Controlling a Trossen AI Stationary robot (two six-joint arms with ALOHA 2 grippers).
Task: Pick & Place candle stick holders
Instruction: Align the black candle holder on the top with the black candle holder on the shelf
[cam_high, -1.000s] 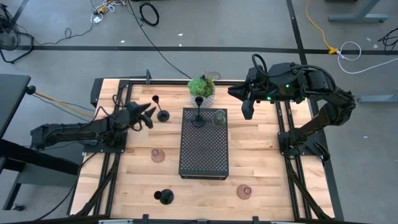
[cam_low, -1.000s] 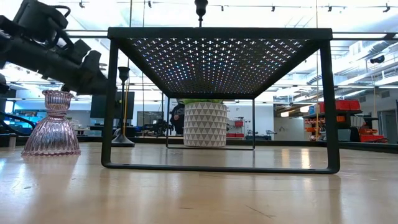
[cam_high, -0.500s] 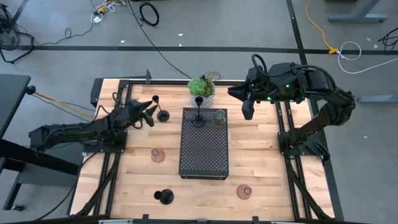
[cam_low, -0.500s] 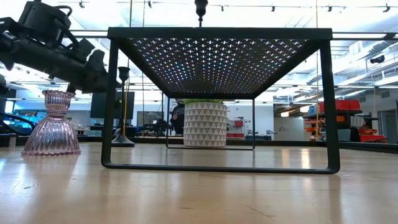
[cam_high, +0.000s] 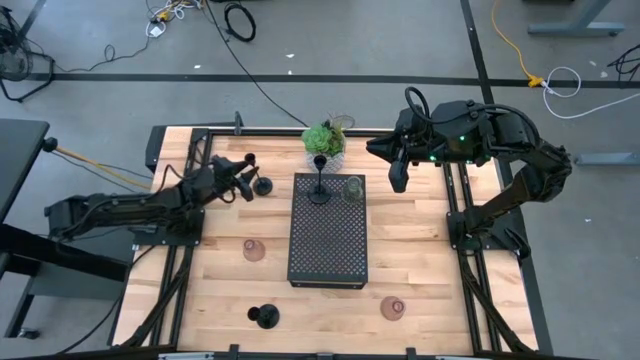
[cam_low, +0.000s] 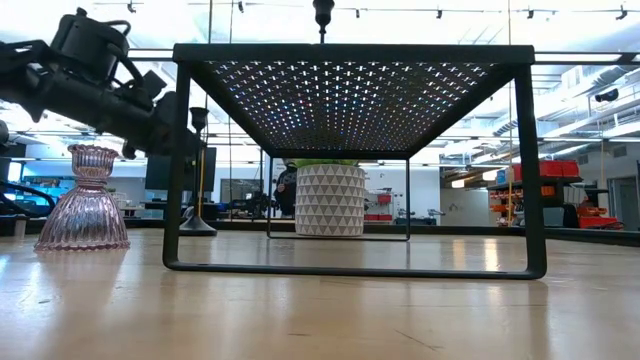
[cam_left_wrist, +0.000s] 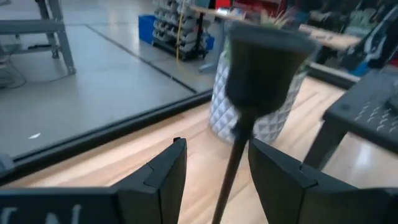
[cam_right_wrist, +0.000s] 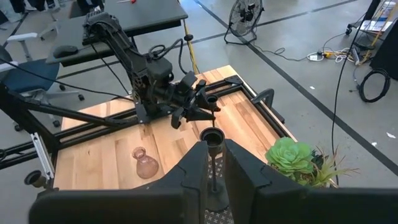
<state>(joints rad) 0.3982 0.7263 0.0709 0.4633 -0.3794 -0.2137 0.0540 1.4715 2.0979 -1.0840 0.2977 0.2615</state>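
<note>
- Worktop (cam_high: 420, 250): pale wooden planks in a dark metal frame, standing on a grey concrete floor (cam_high: 330, 60) with dark seams and loose cables.
- Black perforated tray (cam_high: 328, 232): a raised stand at the worktop's centre, running from near the far edge toward the near edge. On its far end stand a black stemmed holder (cam_high: 319, 182) and a clear glass cup (cam_high: 353, 188).
- Green potted plant (cam_high: 324, 142): in a white faceted pot at the middle of the far edge, just behind the tray.
- Left gripper (cam_high: 243, 178): low near the far-left part of the worktop, fingers spread apart, one on each side of the thin stem of a second black stemmed holder (cam_high: 260, 180); the left wrist view shows gaps on both sides of the stem, no contact.
- Right gripper (cam_high: 396, 178): raised above the far-right part of the worktop, fingers close together, nothing between them.
- Pinkish glass cup (cam_high: 254, 249): left of the tray, well apart from it.
- Second pinkish cup (cam_high: 392, 307): near edge, right of the tray.
- Third black holder (cam_high: 264, 316): near edge, left of the tray.
- Room, low view: ceiling light tracks, shelving and equipment beyond the worktop.
</note>
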